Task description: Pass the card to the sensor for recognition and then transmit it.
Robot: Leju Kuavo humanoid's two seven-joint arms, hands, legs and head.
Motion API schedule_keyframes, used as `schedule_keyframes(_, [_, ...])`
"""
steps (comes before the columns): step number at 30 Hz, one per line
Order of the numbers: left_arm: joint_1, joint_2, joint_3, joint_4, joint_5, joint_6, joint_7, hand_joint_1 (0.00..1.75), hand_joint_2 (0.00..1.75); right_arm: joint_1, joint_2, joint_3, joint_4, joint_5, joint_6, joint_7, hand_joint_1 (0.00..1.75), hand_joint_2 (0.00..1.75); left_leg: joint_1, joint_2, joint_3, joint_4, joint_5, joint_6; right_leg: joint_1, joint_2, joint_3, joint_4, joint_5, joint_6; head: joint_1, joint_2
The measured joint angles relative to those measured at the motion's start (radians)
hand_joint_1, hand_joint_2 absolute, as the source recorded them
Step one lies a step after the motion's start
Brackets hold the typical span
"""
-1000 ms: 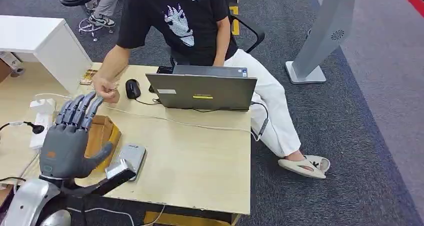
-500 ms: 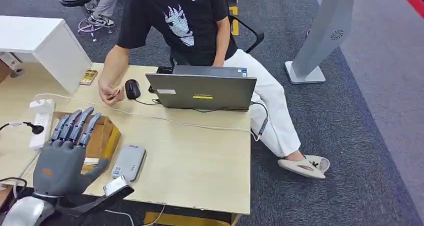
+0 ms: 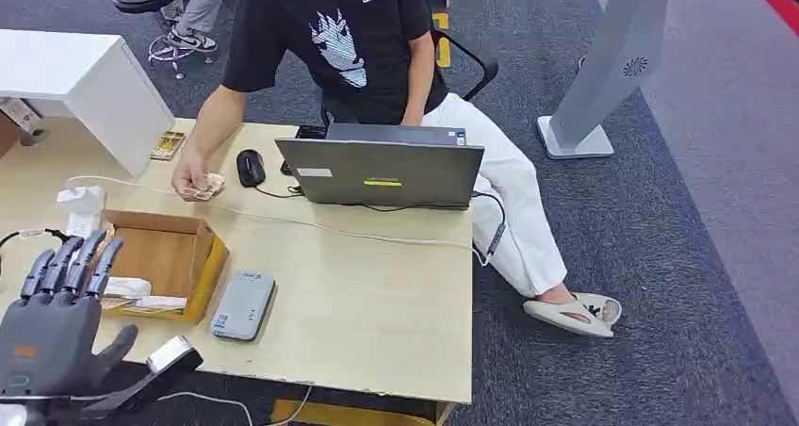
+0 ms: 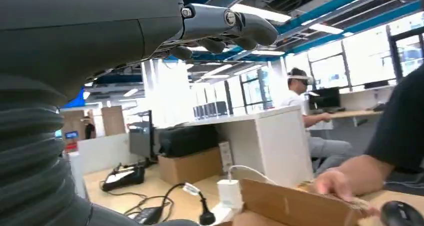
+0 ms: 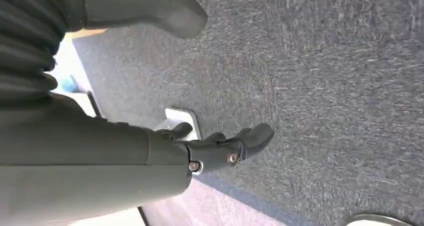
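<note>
Hovering at lower left of the head view, the left robot hand sits w/ fingers close together and bent a bit at the tips, thumb out to the side, nothing in it; it's just off the counter's near-left corner, beside the open cardboard box. In the left wrist view that same robot hand arcs across the top, fingertips bent a bit, holding nothing.

Right robot hand hangs over dark grey carpet in the right wrist view, fingers loosely curled, thumb apart, nothing held.

Card reader, a flat grey unit, lies on the counter just right of the box, lower-left-center of frame. Box holds a few pale items at its near-left side, too small to ID; can't tell if one is the card.

Person in black tee sits at the far side, upper center; their hand rests on the counter at upper left, fingers around a small tan thing that may be the card — can't be sure. Black mouse is just right of that hand. Grey laptop stands open mid-frame, back to the camera. White cable runs across the counter in front of it. White power strip at far left.
</note>
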Motion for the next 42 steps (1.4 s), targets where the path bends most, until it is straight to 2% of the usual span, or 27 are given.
schedule_keyframes(5, [-0.037,-0.023,0.087,0.04,0.013,0.055,-0.059,0.0,1.75,0.019,0.0,0.034,-0.018,-0.028,-0.001,0.008,0.0,1.75,0.0,0.0,0.0,0.0,0.0,0.0,0.0,0.0,0.0,0.0,0.0,0.0,0.0,0.0])
schedule_keyframes(9, [-0.072,-0.034,0.153,0.082,0.038,0.061,-0.087,0.0,1.75,0.033,0.0,0.055,-0.034,-0.035,-0.001,0.016,0.0,1.75,0.0,0.0,0.0,0.0,0.0,0.0,0.0,0.0,0.0,0.0,0.0,0.0,0.0,0.0])
schedule_keyframes(20, [-0.096,-0.039,0.195,0.114,0.045,0.061,-0.096,0.0,1.75,0.04,0.0,0.069,-0.044,-0.034,0.0,0.018,0.0,1.75,0.0,0.0,0.0,0.0,0.0,0.0,0.0,0.0,0.0,0.0,0.0,0.0,0.0,0.0])
schedule_keyframes(25, [-0.141,-0.043,0.263,0.185,0.027,0.044,-0.097,0.0,1.75,0.047,0.0,0.072,-0.056,-0.034,0.01,0.024,0.0,1.75,0.0,0.0,0.0,0.0,0.0,0.0,0.0,0.0,0.0,0.0,0.0,0.0,0.0,0.0])
schedule_keyframes(32, [-0.204,-0.022,0.365,0.318,0.006,0.044,-0.097,0.0,1.75,0.048,0.0,0.072,-0.067,-0.03,0.024,0.027,0.0,1.75,0.0,0.0,0.0,0.0,0.0,0.0,0.0,0.0,0.0,0.0,0.0,0.0,0.0,0.0])
schedule_keyframes(42, [-0.24,-0.024,0.389,0.436,-0.049,0.061,-0.087,0.0,1.75,0.047,0.0,0.072,-0.069,0.005,0.037,0.003,0.0,1.75,0.0,0.0,0.0,0.0,0.0,0.0,0.0,0.0,0.0,0.0,0.0,0.0,0.0,0.0])
